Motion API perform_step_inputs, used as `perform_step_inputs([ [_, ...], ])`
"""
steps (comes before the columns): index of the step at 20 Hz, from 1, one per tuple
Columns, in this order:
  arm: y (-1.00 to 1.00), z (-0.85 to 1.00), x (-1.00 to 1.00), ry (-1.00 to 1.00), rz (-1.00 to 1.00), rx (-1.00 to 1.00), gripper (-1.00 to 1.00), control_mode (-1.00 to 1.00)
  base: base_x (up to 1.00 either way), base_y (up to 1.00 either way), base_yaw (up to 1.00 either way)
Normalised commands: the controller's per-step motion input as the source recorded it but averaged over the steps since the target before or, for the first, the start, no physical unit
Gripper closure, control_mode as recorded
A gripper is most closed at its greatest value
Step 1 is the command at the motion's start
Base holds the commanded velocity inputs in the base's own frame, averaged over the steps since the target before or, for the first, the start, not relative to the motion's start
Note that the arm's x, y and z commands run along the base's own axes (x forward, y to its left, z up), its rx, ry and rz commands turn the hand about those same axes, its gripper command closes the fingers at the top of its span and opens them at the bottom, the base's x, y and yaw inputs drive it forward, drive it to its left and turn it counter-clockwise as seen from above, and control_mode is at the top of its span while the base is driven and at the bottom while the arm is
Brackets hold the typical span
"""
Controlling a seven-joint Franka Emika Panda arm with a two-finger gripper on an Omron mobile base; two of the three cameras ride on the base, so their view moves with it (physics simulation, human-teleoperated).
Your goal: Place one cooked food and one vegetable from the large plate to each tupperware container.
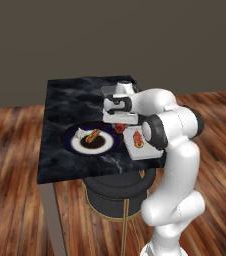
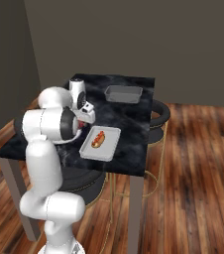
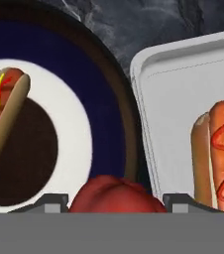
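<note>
Your gripper (image 3: 115, 208) seems closed on the red vegetable (image 3: 115, 194); carry it over the pale tray (image 3: 173, 99), beside the hot dog (image 3: 217, 154).

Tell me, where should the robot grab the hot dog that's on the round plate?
Probably across its middle, coming straight down from above. The hot dog lies flat and long on the large plate, so its narrow width fits between the end effector fingers. That means first letting go of the red thing between them now.

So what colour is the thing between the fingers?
Deep red vegetable, clearest in the hand view, low over the large plate.
</note>
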Motion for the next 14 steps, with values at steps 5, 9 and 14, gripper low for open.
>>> perform_step_inputs([
  [5,-0.87,0.3,-0.68,-0.25,0.0,0.0,1.0,-1.0,0.0,0.0,0.0],
  [9,-0.82,0.17,-0.01,-0.06,0.02,0.0,1.0,-1.0,0.0,0.0,0.0],
  [14,-0.31,-0.04,0.0,-0.11,0.13,-0.03,1.0,-1.0,0.0,0.0,0.0],
])
